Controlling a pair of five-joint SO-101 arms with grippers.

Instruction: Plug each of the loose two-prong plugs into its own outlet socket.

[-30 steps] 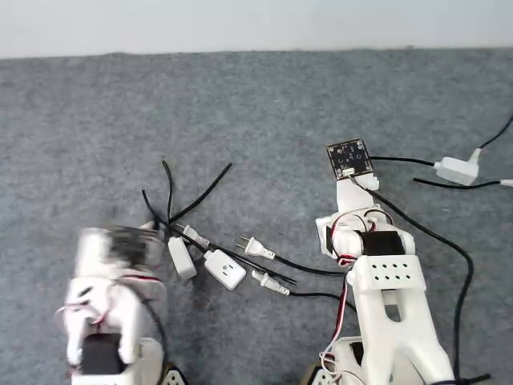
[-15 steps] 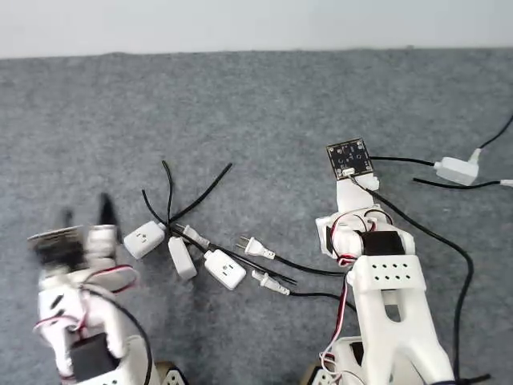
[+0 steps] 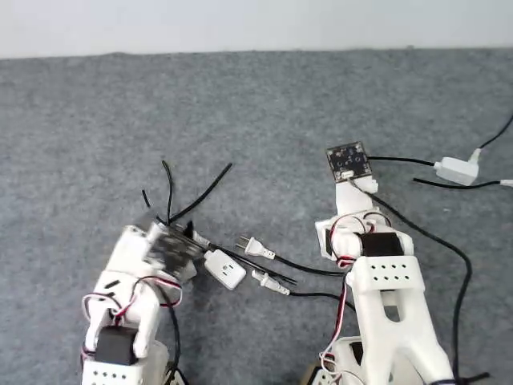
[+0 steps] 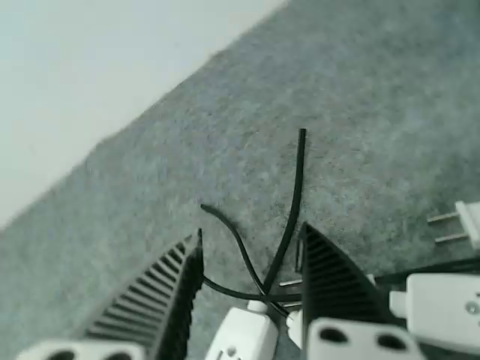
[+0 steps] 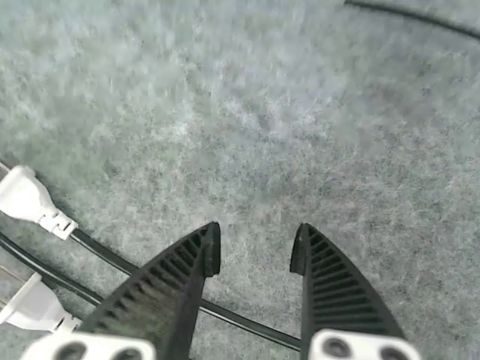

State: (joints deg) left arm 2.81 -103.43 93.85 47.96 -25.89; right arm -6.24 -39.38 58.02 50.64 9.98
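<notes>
On the grey mat [image 3: 264, 112], near the middle, lie two white plugs with two prongs each. One plug [image 3: 255, 247] sits a bit farther from the arms, and the other plug [image 3: 269, 281] sits closer to them. Both lie loose, not in any socket. Their prongs point toward the side where a white socket block [image 3: 225, 269] lies just beside them.

The left gripper [image 4: 251, 234] hangs low over the sockets. Its jaws are apart and hold nothing. Between its fingers [image 4: 171, 296] is another white socket [image 4: 244, 339]. Thin black cords [image 4: 296, 195] cross right over that spot and spread out across the mat, so they are in the way there. The socket block is just off to one side of this gripper, and the farther plug is past it.

The right gripper [image 5: 256, 232] is over bare mat. Its jaws are apart too and hold nothing. A black cord [image 5: 97, 247] runs across under its fingers from a plug. Well apart, by the far right edge, lies a white adapter [image 3: 456, 170] with its own black wires.
</notes>
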